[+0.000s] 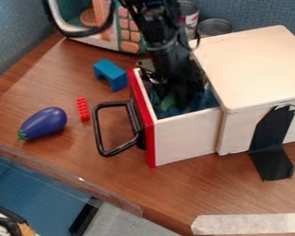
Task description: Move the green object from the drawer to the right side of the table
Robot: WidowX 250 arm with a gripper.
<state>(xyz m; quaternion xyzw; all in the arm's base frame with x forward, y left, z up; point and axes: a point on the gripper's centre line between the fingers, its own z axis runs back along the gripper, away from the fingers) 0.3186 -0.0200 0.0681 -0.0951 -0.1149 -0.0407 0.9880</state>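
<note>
Subject: green object (168,102), inside the pulled-out drawer (184,141) of the pale wooden box (251,64). Identity beyond colour: not resolved; shape mostly lost in the dark interior.

Claw: the black gripper (178,98) hangs down into the drawer, between the red front panel (143,120) and the box body. State of the claw: cannot tell. Wide, narrow or holding something are all possible from this view.

Key relation: the green object lies just beside the claw's lower end, on the side toward the red panel and slightly toward the camera. Contact or gap between them: cannot tell. Long axis of the object: cannot be read either, so no match with the claw's closing line can be confirmed.

Step in hand, as judged: the grasp, at or near the drawer floor. If the object is not held, the likely correction is small — sideways toward the red panel, with little change in height. If it is held, the next move would be a straight lift past the drawer rim before any travel.

Risk, estimated: a sideways shift while low could knock the claw against the panel, or push the object up to that wall and spoil the grip.
</note>
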